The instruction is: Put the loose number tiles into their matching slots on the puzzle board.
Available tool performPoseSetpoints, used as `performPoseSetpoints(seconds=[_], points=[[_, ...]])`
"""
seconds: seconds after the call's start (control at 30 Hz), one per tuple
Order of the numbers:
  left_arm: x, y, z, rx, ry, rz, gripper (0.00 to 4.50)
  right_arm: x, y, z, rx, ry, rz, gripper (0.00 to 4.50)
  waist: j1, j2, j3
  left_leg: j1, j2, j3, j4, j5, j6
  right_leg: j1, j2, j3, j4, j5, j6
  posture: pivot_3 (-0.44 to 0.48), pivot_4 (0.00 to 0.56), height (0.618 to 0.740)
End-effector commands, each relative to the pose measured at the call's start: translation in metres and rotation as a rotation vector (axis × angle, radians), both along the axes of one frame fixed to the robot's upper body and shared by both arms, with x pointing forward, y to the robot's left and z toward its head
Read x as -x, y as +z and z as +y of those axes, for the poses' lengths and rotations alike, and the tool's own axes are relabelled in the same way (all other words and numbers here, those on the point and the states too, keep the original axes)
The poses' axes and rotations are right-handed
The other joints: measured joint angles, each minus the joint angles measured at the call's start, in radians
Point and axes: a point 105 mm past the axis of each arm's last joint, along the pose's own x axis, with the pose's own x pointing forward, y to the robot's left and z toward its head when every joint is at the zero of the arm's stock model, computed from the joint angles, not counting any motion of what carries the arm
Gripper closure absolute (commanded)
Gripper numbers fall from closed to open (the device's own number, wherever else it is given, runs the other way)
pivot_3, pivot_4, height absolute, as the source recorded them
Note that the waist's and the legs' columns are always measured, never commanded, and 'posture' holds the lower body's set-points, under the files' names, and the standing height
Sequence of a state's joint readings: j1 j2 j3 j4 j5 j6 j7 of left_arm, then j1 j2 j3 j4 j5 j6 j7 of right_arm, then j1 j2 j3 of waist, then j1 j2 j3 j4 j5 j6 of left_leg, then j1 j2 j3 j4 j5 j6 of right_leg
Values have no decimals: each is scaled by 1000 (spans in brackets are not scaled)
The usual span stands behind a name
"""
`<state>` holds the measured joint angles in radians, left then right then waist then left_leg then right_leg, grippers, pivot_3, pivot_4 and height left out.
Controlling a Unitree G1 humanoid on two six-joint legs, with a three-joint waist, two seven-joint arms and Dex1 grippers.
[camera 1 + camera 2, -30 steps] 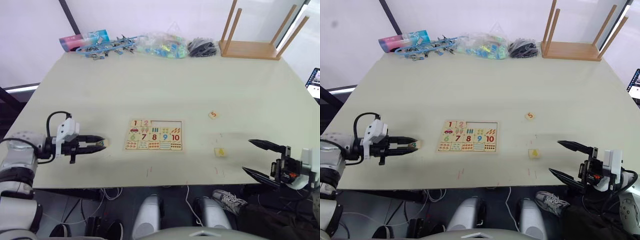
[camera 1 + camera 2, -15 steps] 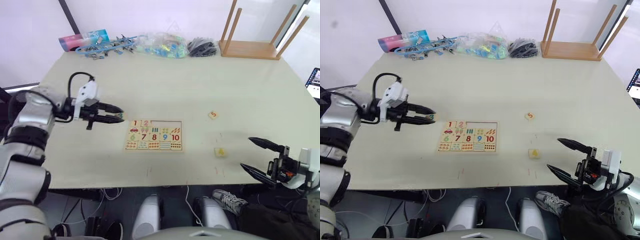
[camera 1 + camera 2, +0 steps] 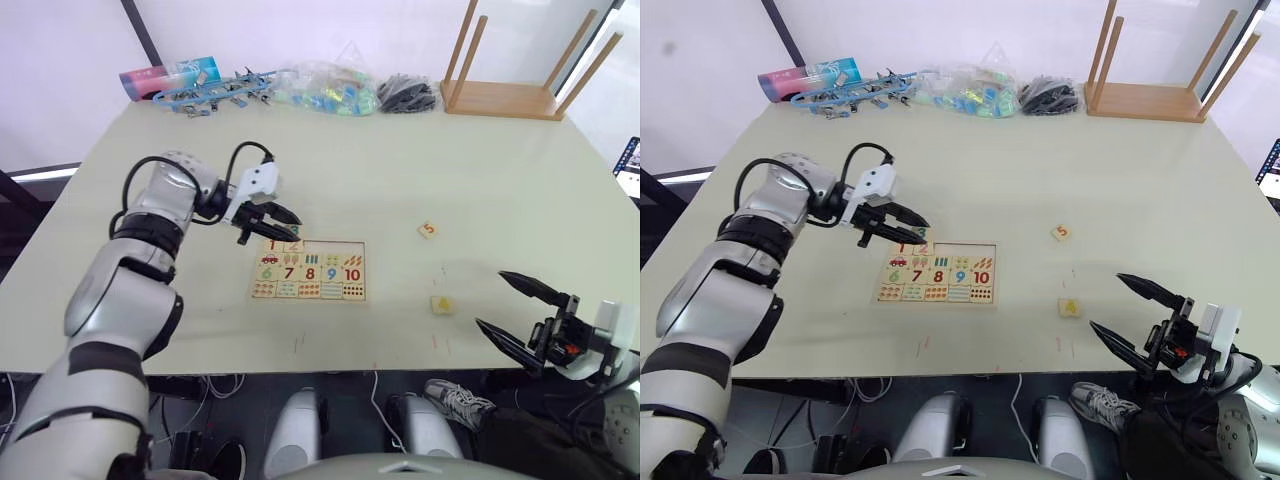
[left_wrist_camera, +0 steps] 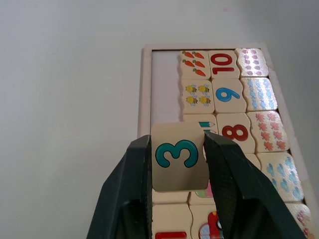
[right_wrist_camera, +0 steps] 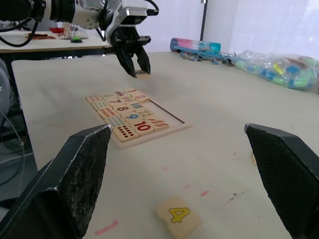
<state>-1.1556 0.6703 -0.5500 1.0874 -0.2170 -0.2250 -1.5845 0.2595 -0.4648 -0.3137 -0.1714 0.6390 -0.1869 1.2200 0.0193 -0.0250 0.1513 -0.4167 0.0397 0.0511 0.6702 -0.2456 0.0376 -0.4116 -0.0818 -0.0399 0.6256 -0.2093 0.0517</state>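
My head cameras look down across the table (image 3: 400, 180). My left wrist camera looks closely down on the board (image 4: 229, 99); my right wrist camera views it low, from afar.

Three loose pale wooden number tiles are being counted: a teal 3 (image 4: 179, 155), a yellow 4 (image 3: 439, 304), an orange 5 (image 3: 428, 230). One flat wooden puzzle board (image 3: 308, 271) and one upturned wooden stool (image 3: 503, 97) are being seen.

In the left wrist view the 3 tile (image 4: 179, 156) hides part of the board (image 4: 145, 89) behind it, whose 6 o'clock end the picture's edge cuts off.
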Motion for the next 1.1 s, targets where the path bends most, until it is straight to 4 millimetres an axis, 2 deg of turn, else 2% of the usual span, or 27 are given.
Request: performPoseSetpoints(seconds=[0.03, 0.3, 0.63, 1.1], points=[[-3, 6, -7, -20, -32, -16, 3463, 2, 9, 2, 8, -8, -56, 0, -2, 0, 0, 0, 0, 0, 0, 0, 0, 0, 0, 0, 0, 0, -1, 0, 150, 737], [-8, -11, -22, -63, -31, -31, 3463, 3, 9, 5, 1, -18, -61, 0, -3, -1, 0, 0, 0, -2, 0, 0, 0, 0, 0, 0, 0, 1, -1, 0, 150, 737], [-16, -19, -25, -61, 28, -68, 3463, 2, 9, 4, -1, -22, -61, 0, -3, -1, 0, 0, 0, -2, 0, 0, 0, 0, 0, 0, 0, 2, -2, 0, 150, 737], [-12, -27, -26, -68, 9, -39, 3463, 4, 7, 3, 8, -21, -53, 0, -3, -1, 0, 0, 0, -2, 0, 0, 0, 0, 1, 0, 1, 2, -2, 0, 150, 737]])
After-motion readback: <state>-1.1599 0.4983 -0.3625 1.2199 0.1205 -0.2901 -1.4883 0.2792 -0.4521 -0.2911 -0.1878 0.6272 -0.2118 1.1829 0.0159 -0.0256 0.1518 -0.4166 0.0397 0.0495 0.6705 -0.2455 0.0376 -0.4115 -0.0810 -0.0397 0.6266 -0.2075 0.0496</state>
